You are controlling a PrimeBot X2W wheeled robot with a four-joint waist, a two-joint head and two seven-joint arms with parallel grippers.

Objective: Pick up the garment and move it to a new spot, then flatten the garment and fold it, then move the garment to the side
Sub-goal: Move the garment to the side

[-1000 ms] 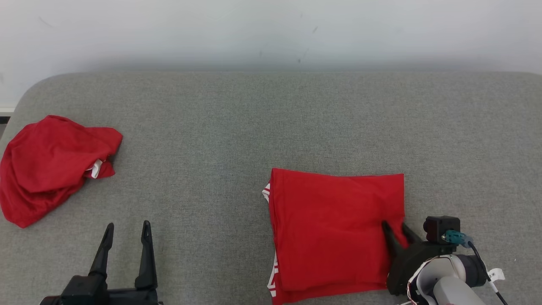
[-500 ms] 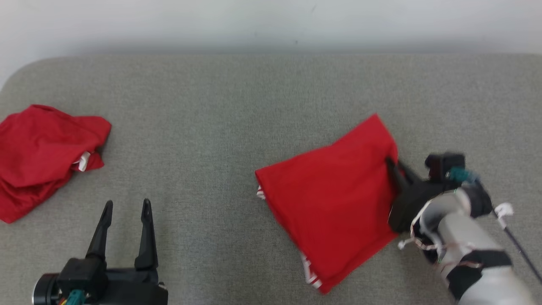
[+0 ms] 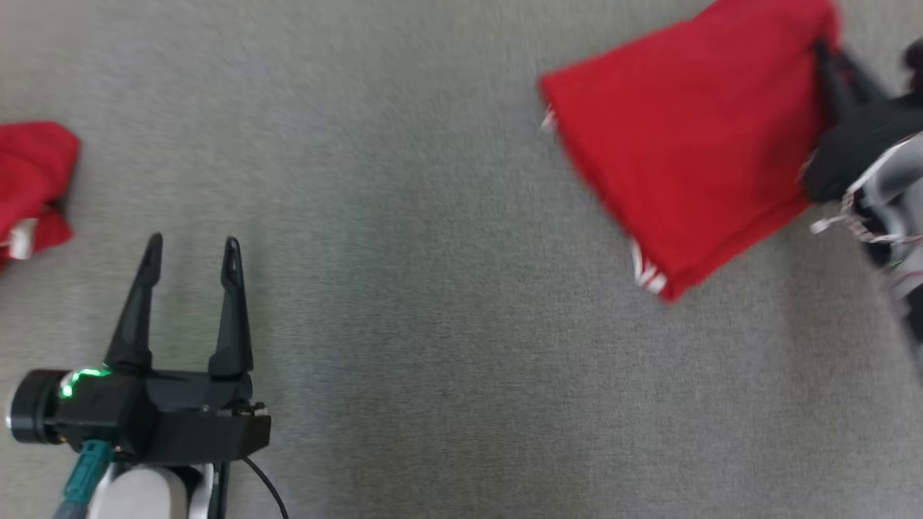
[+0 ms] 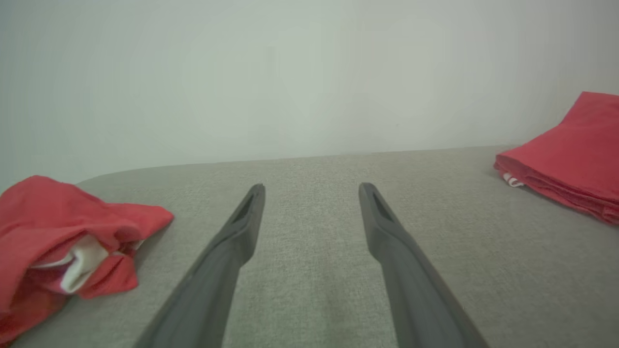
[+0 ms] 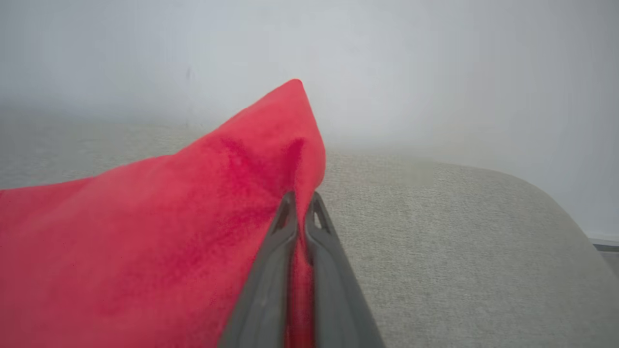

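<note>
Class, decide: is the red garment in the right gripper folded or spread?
Folded: the garment shows stacked layers along its edge; the right gripper pinches one side.

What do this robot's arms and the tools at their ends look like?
Each tool is a black block with two long, dark, tapering fingers. The left tool carries a green light, a teal plug and a thin black cable. The right tool sits on a pale grey forearm strung with thin white wires.
</note>
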